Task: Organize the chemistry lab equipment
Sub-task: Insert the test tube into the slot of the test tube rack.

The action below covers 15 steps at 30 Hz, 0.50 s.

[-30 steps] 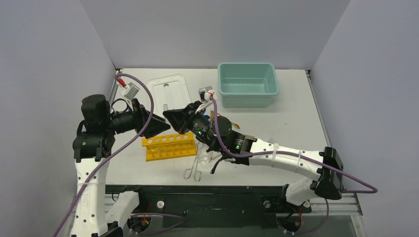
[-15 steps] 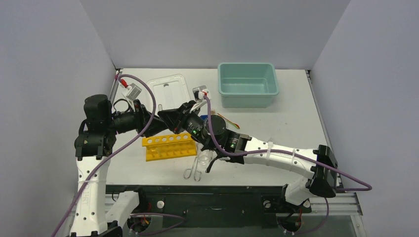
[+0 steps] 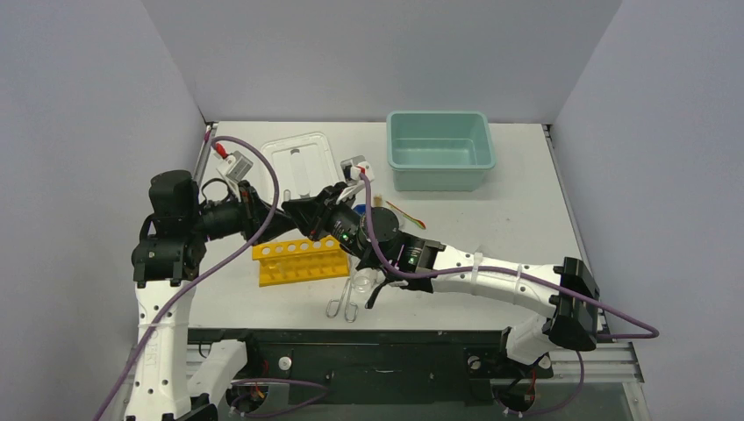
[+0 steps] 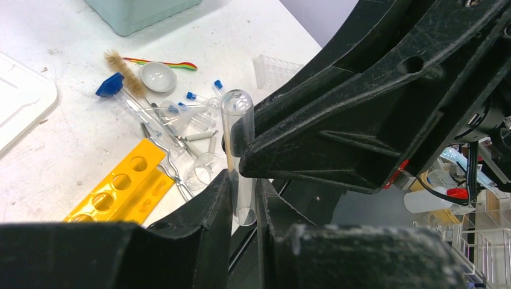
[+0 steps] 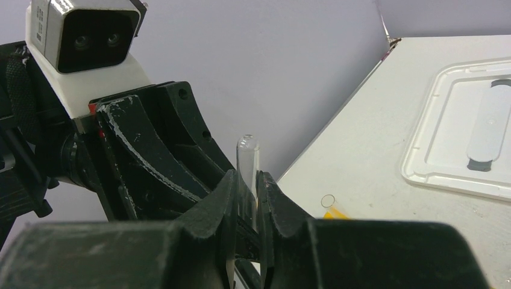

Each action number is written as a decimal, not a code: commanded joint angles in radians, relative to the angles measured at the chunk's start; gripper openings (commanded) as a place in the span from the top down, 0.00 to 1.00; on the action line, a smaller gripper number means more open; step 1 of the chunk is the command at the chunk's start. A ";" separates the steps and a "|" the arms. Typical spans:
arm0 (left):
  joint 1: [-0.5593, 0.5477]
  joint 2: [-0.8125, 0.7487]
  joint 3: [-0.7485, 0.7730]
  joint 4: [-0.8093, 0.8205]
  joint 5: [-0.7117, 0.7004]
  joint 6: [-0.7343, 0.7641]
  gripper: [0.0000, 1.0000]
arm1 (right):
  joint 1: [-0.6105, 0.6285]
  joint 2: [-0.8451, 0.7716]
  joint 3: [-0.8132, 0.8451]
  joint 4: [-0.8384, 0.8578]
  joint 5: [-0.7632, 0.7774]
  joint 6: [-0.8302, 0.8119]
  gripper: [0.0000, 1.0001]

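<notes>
Jaws of left gripper (image 4: 242, 201) and right gripper (image 5: 246, 195) both clamped on the same clear glass tube (image 4: 236, 138), held off the table, just beyond the far edge of the yellow rack (image 3: 300, 260), left of centre.

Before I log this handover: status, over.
Left claw and right claw both shut on the glass tube. Tube aloft beside yellow rack. Nothing blocking rack.

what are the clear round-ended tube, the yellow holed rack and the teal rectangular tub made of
The clear round-ended tube looks like glass, maybe clear plastic: see-through with sharp highlights. The yellow holed rack looks like opaque moulded plastic, smooth. The teal rectangular tub looks like matte plastic with a rolled rim.
</notes>
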 commanded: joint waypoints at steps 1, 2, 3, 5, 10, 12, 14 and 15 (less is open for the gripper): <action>-0.002 -0.012 0.009 -0.008 -0.008 0.066 1.00 | 0.005 -0.036 0.017 -0.038 -0.017 -0.001 0.96; -0.002 -0.012 0.010 -0.025 -0.012 0.084 1.00 | -0.002 -0.041 0.023 -0.055 -0.025 -0.002 0.90; -0.002 -0.014 0.012 -0.034 -0.018 0.094 1.00 | -0.013 -0.044 0.039 -0.092 -0.036 -0.002 0.86; -0.002 -0.016 0.018 -0.057 -0.023 0.118 1.00 | -0.037 -0.049 0.076 -0.171 -0.069 0.002 0.76; -0.002 -0.018 0.030 -0.091 -0.032 0.166 1.00 | -0.090 -0.045 0.163 -0.352 -0.176 0.009 0.61; -0.002 -0.017 0.031 -0.094 -0.032 0.168 1.00 | -0.098 -0.043 0.192 -0.402 -0.199 0.009 0.60; -0.003 -0.016 0.031 -0.096 -0.031 0.172 1.00 | -0.104 -0.040 0.209 -0.423 -0.221 0.014 0.60; -0.003 -0.016 0.032 -0.099 -0.032 0.176 1.00 | -0.108 -0.030 0.218 -0.431 -0.249 0.017 0.60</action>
